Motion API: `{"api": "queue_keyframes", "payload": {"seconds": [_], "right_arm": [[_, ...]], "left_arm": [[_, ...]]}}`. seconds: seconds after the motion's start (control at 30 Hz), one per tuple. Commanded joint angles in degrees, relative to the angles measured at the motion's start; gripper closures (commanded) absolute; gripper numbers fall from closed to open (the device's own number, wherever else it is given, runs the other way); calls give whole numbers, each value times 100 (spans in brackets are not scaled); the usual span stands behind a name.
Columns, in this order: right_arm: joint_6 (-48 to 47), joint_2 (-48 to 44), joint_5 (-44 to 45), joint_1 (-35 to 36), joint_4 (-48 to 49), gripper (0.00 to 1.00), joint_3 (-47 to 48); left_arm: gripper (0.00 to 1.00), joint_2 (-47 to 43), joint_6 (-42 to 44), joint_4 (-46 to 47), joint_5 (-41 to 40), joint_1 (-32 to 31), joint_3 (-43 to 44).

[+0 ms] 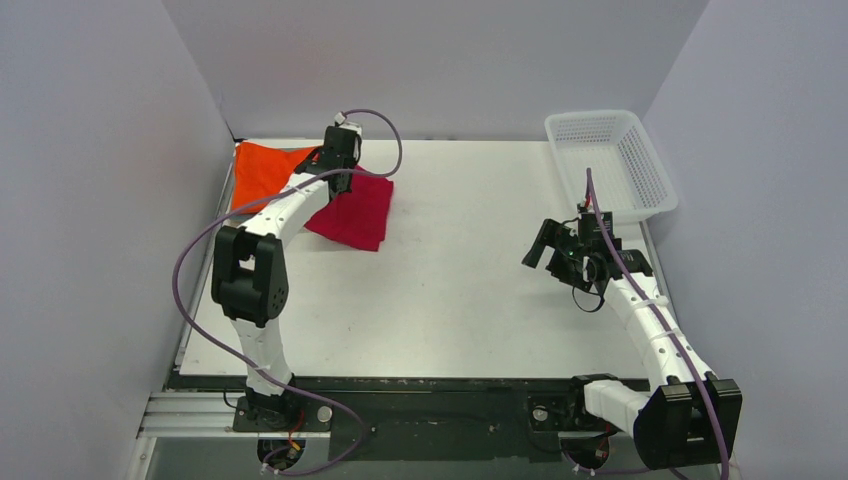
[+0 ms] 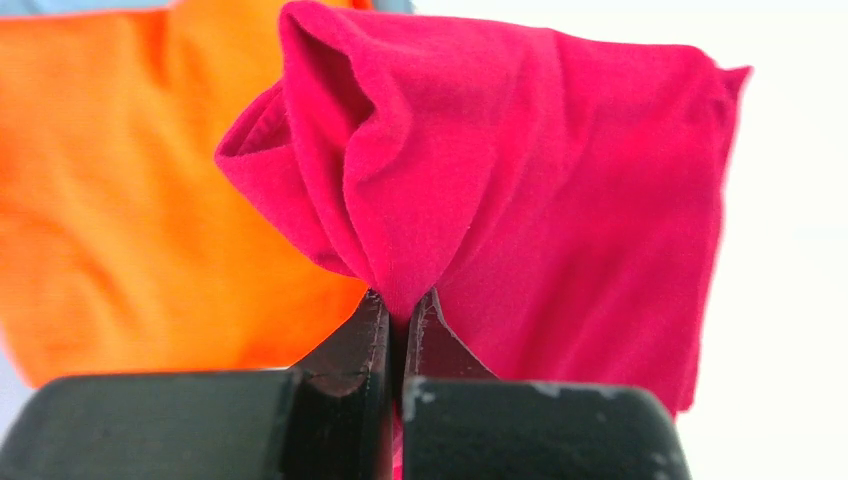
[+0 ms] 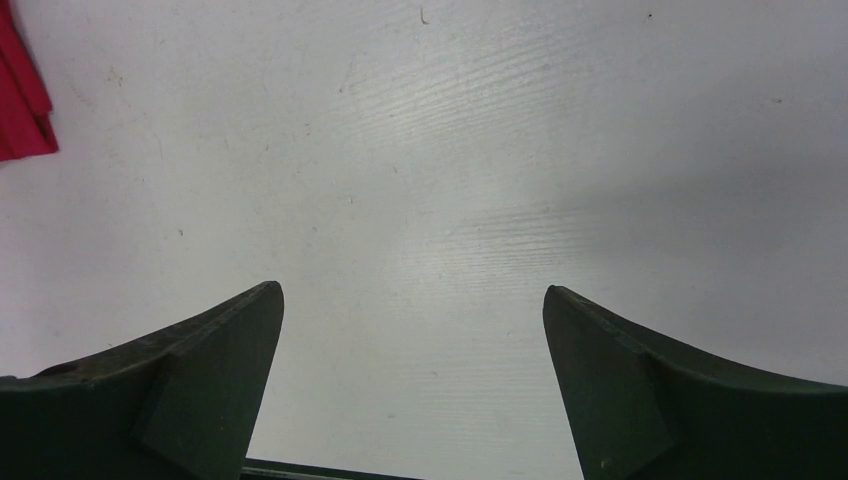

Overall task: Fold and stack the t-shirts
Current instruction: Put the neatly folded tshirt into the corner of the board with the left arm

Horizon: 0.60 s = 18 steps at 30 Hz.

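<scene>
Left gripper (image 2: 401, 305) pinched shut on the red tee (image 2: 520, 180); orange tee (image 2: 120, 200) at 10 o'clock, just beside. Right gripper (image 3: 410, 292) wide open, empty, 4 o'clock, well apart.

Camera layout: one high overview, two close wrist views.
The top camera looks down from above and behind the arms across the whole table (image 1: 470, 290). The left wrist camera peers past the left tool (image 2: 400, 302), tight against the red t-shirt (image 2: 540, 200). The right wrist camera faces the table beyond the right tool (image 3: 410, 288), with that shirt's edge far to the tool's left.
</scene>
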Motion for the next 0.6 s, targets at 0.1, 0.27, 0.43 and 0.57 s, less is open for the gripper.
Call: {"api": "queue_keyframes", "payload": {"seconds": [0.1, 0.27, 0.43, 0.57], "right_arm": [[-121, 94, 256, -49, -65, 2, 14], [-117, 189, 293, -77, -69, 2, 26], [-106, 181, 334, -95, -84, 2, 26], [-96, 194, 362, -100, -88, 2, 17]], "left_arm": [[100, -321, 1324, 186, -286, 243, 682], [100, -460, 1554, 4, -199, 329, 1113], [100, -461, 1729, -270, -87, 398, 1714], [100, -367, 1717, -617, 49, 478, 2264]]}}
